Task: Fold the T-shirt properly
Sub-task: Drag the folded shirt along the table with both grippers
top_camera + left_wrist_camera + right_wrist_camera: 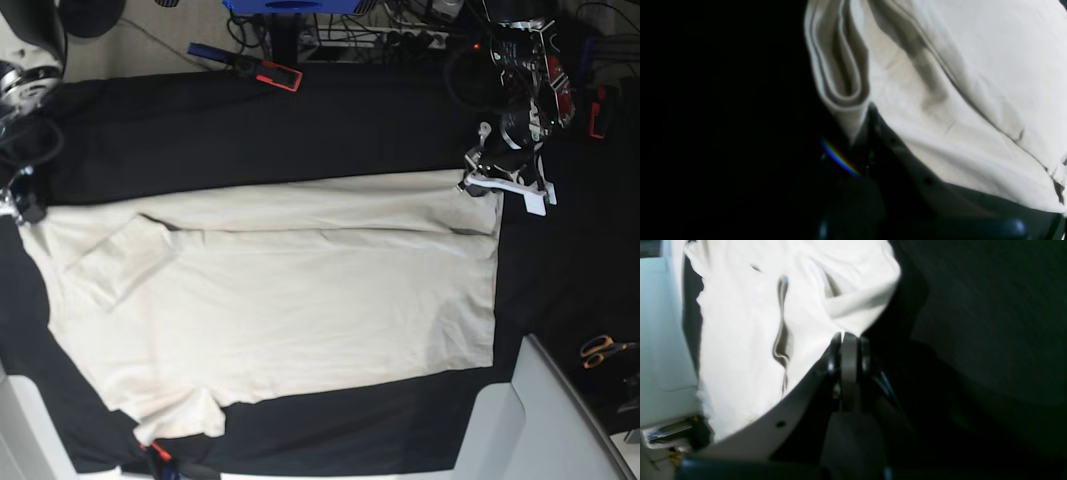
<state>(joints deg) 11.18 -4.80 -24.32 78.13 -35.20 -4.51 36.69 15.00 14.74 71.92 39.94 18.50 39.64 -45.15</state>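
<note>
T-shirt (280,300) lies spread on black table cover (300,120), far long edge already folded over. Left gripper (492,186) pinched tight on far right corner. Right gripper (846,340) pinched tight on far left corner. Cloth soft, light, floppy, wrinkles easy. Best hold: corners and edges, both ends together, so fold stays straight.
</note>
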